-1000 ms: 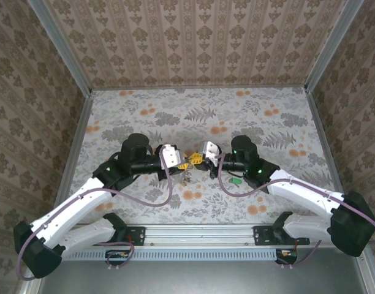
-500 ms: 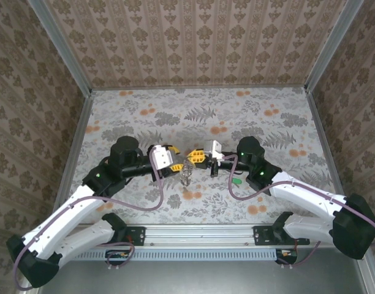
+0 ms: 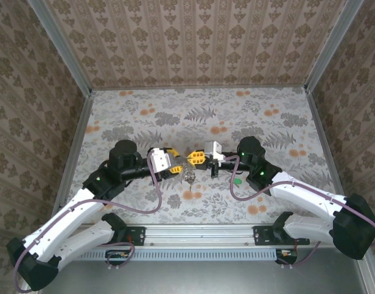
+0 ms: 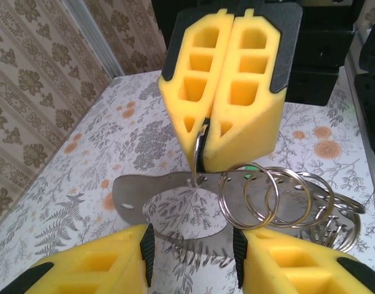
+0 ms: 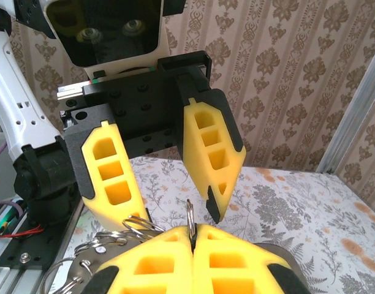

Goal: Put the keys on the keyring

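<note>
While the right gripper [image 4: 207, 122] pinches the keyring [image 4: 197, 153], the left gripper [image 4: 193, 254] stands released

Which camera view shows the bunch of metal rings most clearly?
The left wrist view: the metal rings hang large and sharp below the shut right gripper, each loop distinct. The right wrist view cuts the rings off at its lower left. In the top external view the rings are a tiny blurred glint.
</note>
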